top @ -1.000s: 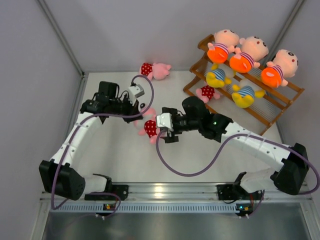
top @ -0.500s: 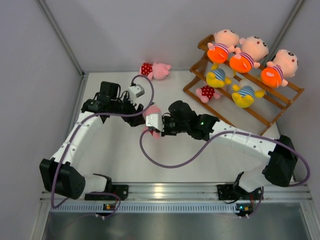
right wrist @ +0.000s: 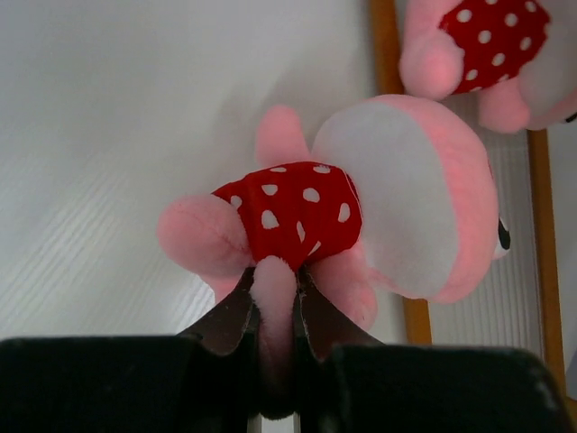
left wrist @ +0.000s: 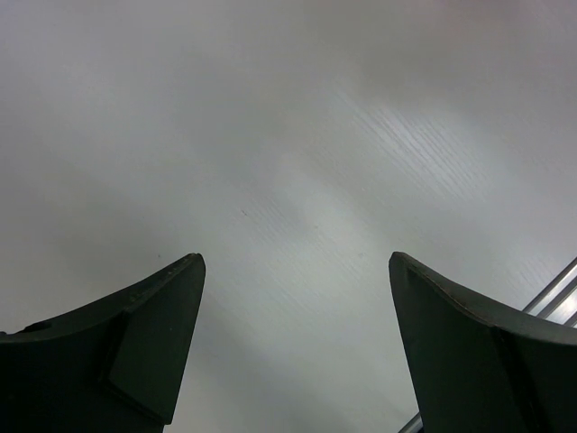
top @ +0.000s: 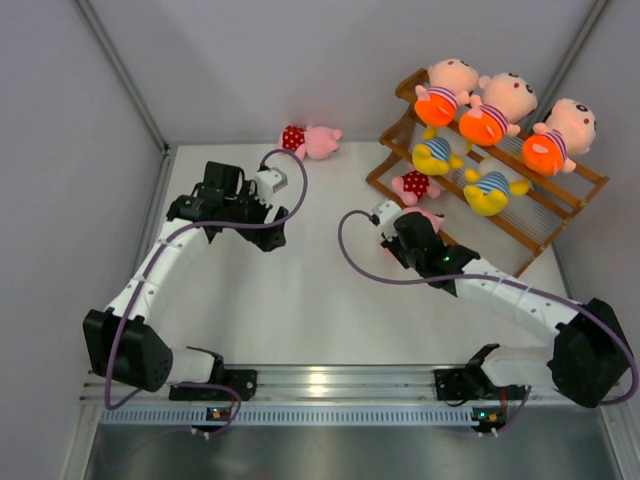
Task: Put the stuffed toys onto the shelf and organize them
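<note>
Six on the shelf (top: 545, 215), two pink ones off it

Top tier has three peach-headed dolls (top: 497, 105), the middle has two yellow dolls (top: 437, 152), and there's one pink polka-dot doll (top: 413, 185) bottom left. A second pink doll (top: 312, 140) lies on the desk (top: 300, 300) by the back wall. A third pink doll (top: 432, 214) peeks out under the right arm (top: 500, 285), just in front of the bottom tier.

White table (top: 300, 310), wooden shelf (top: 548, 215) in its far right corner. A pink doll (top: 310, 141) lies at the far edge.
</note>
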You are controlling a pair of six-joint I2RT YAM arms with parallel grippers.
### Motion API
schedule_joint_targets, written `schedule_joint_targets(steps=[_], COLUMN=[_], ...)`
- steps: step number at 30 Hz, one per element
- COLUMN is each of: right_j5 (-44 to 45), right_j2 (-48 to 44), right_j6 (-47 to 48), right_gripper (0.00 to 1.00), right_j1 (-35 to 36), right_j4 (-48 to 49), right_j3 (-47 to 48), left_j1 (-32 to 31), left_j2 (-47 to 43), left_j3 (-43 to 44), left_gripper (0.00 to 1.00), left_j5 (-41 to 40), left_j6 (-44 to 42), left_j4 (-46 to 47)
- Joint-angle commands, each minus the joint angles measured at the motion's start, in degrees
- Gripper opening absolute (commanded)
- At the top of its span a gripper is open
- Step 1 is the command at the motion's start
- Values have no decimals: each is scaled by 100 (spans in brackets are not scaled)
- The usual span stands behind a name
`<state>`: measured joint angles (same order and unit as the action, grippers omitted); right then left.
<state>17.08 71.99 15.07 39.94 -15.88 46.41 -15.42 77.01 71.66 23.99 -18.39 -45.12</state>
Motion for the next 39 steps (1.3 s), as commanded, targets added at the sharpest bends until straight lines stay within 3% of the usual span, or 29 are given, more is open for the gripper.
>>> schedule_joint_targets(steps=[1, 7, 20, 24, 35, 38, 39], right_j5=[637, 1279, 191, 76, -310, -495, -504], right_j2=[-544, -852, -45, 578, 1221, 1221, 1204], right_j6=[-663, -568, 646, 786, 1261, 1288, 1279], right_gripper=[0, 0, 0, 0, 0, 6, 12], right_j1=[-223, -680, -2148, -2430, -2817, -2817, -2817], right_j4=[402, 593, 3564, 3732, 4014, 3909, 3821], right_j3=[-18, -395, -1046, -889, -853, -862, -827], left_j1=[4, 4, -5, -5, 4, 4, -5], left_j2=[-152, -55, -125, -125, 24, 103, 129], left_j3=[85, 41, -29, -20, 24, 24, 32], left_gripper=[89, 89, 89, 89, 89, 89, 89], left_j5=[-122, -149, -237, -281, -237, -219, -228], left_j6=[-94, -129, -314, -367, -463, -472, -481], left_j4=[12, 21, 12, 12, 12, 12, 21])
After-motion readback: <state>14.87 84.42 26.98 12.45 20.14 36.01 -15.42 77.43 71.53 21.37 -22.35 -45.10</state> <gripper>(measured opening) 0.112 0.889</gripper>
